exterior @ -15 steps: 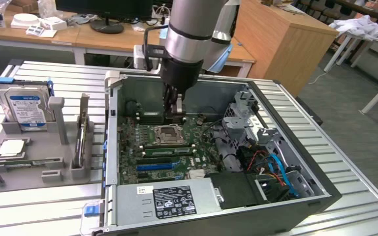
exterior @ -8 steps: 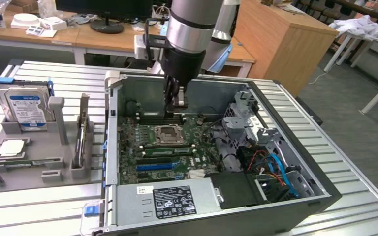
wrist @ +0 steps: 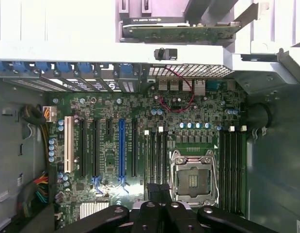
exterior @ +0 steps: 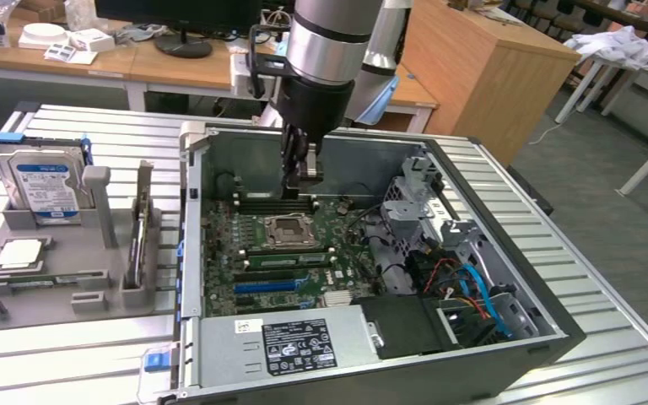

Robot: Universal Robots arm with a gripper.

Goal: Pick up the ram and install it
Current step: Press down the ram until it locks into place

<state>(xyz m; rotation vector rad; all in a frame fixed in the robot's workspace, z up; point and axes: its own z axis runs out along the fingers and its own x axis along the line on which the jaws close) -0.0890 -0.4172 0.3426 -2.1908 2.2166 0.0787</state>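
Observation:
My gripper [exterior: 301, 187] is over the open computer case [exterior: 526, 337], high above the motherboard. Its fingers are shut, and their tips are well above the dark memory slots [exterior: 270, 203] on the near side of the CPU socket [exterior: 290, 228]. In the wrist view the shut gripper [wrist: 160, 194] stands over the slots [wrist: 154, 155] beside the socket [wrist: 193, 179]. I cannot tell whether a stick lies under the tips. One green ram [exterior: 288, 258] sits in a slot on the socket's same side.
At the exterior view's left, a grey holder [exterior: 71, 295] carries a silver hard drive [exterior: 43, 181], a square CPU chip [exterior: 20, 253] and a green card standing on edge [exterior: 141, 232]. Drive cage and coloured cables [exterior: 471, 287] fill the case's right. The power supply [exterior: 290, 342] is nearest.

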